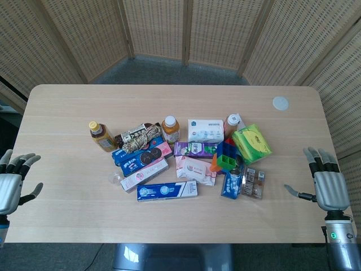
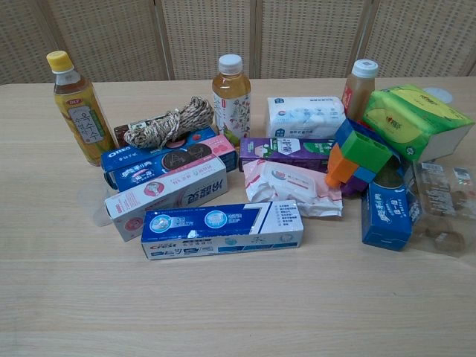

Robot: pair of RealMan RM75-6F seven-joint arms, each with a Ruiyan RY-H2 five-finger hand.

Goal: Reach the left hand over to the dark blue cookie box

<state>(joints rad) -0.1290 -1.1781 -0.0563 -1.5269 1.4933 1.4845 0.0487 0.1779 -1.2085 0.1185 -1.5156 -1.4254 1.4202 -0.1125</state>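
Note:
The dark blue cookie box (image 1: 137,157) lies in the left part of the pile at the table's middle, with a coil of rope (image 1: 143,138) resting on its far side. The chest view shows this cookie box (image 2: 149,162) behind a pink-and-white toothpaste box (image 2: 167,197). My left hand (image 1: 13,179) hovers at the table's left edge, fingers spread and holding nothing, well to the left of the box. At the right edge my right hand (image 1: 328,182) is likewise spread and empty. Neither hand shows in the chest view.
Around the box stand a yellow-capped tea bottle (image 1: 101,136), a white-capped bottle (image 1: 170,129) and a blue toothpaste box (image 1: 167,191). A white tissue pack (image 1: 206,130), green tissue pack (image 1: 251,143), coloured blocks (image 1: 227,157) and snack packets (image 1: 254,183) lie to the right. A white disc (image 1: 280,103) sits far right.

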